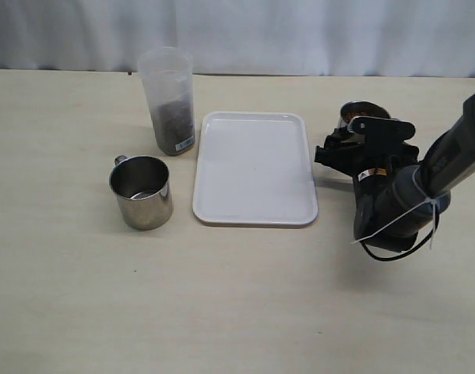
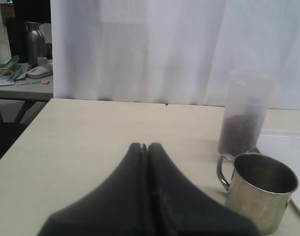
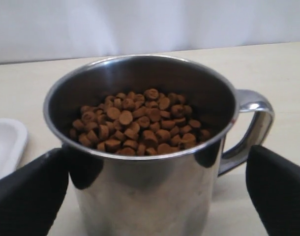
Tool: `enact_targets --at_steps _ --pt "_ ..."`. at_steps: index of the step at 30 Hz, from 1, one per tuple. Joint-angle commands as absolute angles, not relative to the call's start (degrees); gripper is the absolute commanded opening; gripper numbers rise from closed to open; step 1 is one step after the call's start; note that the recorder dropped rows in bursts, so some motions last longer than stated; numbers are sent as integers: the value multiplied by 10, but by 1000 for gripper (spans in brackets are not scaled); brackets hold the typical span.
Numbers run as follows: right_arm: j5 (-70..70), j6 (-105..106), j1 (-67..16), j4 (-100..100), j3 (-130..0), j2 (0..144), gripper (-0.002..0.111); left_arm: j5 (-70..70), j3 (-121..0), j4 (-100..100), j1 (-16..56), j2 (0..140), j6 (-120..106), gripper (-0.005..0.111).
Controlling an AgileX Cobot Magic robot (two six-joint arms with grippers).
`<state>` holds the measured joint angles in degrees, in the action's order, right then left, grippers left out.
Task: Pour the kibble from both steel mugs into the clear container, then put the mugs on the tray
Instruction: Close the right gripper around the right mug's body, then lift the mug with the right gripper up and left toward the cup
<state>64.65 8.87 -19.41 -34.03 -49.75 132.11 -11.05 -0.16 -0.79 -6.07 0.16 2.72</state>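
Right gripper [image 3: 157, 155]: is standing wide open around the full steel mug [image 3: 140, 196], one black finger [image 3: 27, 191] on each side of the mug. It is gripping nothing. The right wrist view is not showing clearly whether either pad is touching the steel.
Left gripper [image 2: 147, 146]: is holding its two dark fingers pressed together with nothing between them, and is hovering over the bare table [image 1: 82, 296], well apart from everything.
Full steel mug: is standing upright at about 2 o'clock from the tray [image 1: 255, 214] in the exterior view, just off its far right corner. The right arm is partly covering it there. Its loop handle [image 3: 253, 118] is sticking out beside one finger.
Kibble [image 3: 140, 123]: is lying as brown pellets in that mug, filling the lower part.
Clear container [image 1: 166, 74]: is standing upright at about 10 o'clock from the tray, just beside its far left corner. More dark kibble [image 1: 170, 121] is filling roughly its lower half, and a small label [image 1: 184, 142] is showing near the base.
Empty steel mug [image 1: 142, 204]: is standing upright at about 8 o'clock from the tray, near the container. Its shiny bottom is showing, and its handle [image 1: 119, 161] is pointing toward 11 o'clock.
Tray: is lying flat at the middle of the table, with nothing on it.
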Motion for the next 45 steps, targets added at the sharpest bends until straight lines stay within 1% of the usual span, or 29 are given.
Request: enact_targets --at_steps 1,7,17,29,41,43,45 --pt "649 88 -185 -343 -499 1322 75 -108 0 -8 -58 0 28 0" --pt "673 94 -183 -343 -499 1322 75 -108 0 -8 -58 0 28 0" --pt "674 93 -162 -334 -499 1334 75 -108 0 -8 -58 0 28 0" --pt "678 99 -159 -336 -553 1371 75 -103 0 -8 -58 0 28 0" --pt "677 99 -159 -336 -559 1371 75 -103 0 -8 -58 0 28 0" --pt "676 99 -159 -336 -559 1371 66 -103 0 -8 -58 0 28 0" --pt "674 99 -159 -336 -559 1371 49 -103 0 -8 -58 0 28 0"
